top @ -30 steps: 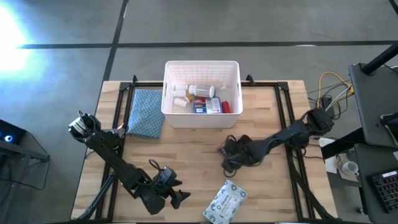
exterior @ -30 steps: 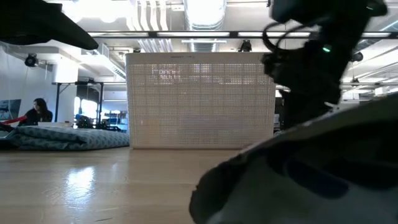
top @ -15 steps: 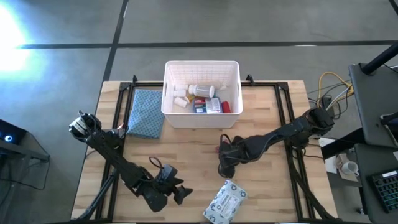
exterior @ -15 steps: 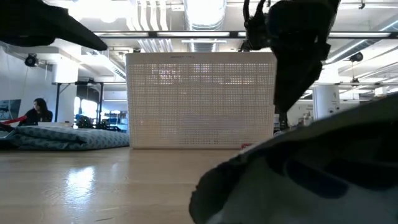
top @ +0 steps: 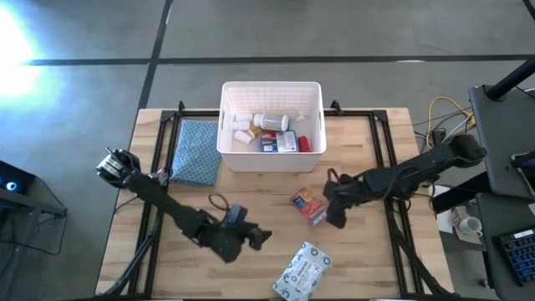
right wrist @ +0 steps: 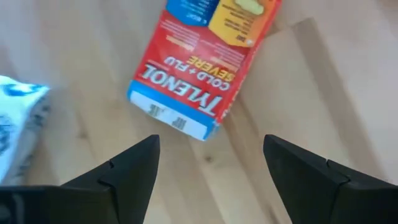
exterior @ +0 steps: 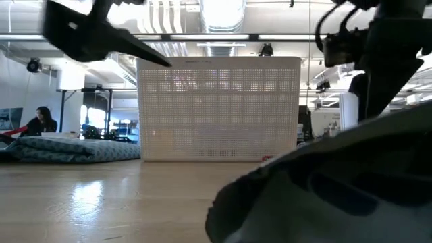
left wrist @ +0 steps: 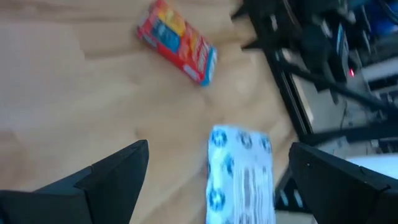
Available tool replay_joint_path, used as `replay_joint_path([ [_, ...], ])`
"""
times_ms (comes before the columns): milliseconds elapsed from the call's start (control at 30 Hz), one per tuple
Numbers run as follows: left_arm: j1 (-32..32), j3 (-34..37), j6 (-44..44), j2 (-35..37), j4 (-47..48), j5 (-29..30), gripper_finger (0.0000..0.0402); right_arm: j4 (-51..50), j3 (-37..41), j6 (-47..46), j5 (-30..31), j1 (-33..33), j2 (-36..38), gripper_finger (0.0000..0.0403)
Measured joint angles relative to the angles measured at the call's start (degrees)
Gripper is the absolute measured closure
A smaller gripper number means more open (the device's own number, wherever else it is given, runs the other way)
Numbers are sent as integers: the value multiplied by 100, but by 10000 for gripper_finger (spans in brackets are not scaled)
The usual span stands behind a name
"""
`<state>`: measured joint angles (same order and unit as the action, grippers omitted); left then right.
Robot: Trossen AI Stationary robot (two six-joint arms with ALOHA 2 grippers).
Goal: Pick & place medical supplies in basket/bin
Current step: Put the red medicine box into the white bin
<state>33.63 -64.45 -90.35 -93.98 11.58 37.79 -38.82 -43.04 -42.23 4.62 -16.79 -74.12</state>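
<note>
The white bin [top: 272,155] stands at the table's far middle and holds white bottles [top: 269,122] and small boxes. A red box [top: 308,206] lies flat on the wood in front of it. A grey-white pack [top: 303,270] lies near the near edge. My right gripper [top: 328,213] is open just right of the red box [right wrist: 205,62] and does not touch it. My left gripper [top: 266,237] is open left of the pack [left wrist: 242,177], pointing toward it and the red box [left wrist: 177,40].
A folded blue cloth [top: 196,150] lies left of the bin. In the low view the bin's wall [exterior: 219,108] fills the middle. Black frame rails [top: 380,159] run along the table's left and right sides. The red box lies between bin and pack.
My right gripper has drawn back toward the table's right edge, and the red box it stood over now shows lying flat on the wood. My left gripper has moved right and toward the far edge, closer to the red box.
</note>
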Motion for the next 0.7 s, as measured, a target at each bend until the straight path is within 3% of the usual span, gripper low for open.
replay_joint_path([
  [133,-327,0,-239,-116,-140,-182,38,919,832,-277,-472,214,463,125],
  [300,-462,-41,-781,-602,-605,-279,38,2397,1573,-475,-725,396,360,124],
  [433,-502,-241,-1579,-1180,-630,-278,38,2775,1643,-478,-419,472,106,124],
  [533,-604,-465,-1676,-1584,-731,-216,38,2815,1646,-474,-199,581,-65,124],
  [700,-983,-816,-1493,-2113,-1034,-135,38,3840,1863,-827,-676,1109,-446,125],
])
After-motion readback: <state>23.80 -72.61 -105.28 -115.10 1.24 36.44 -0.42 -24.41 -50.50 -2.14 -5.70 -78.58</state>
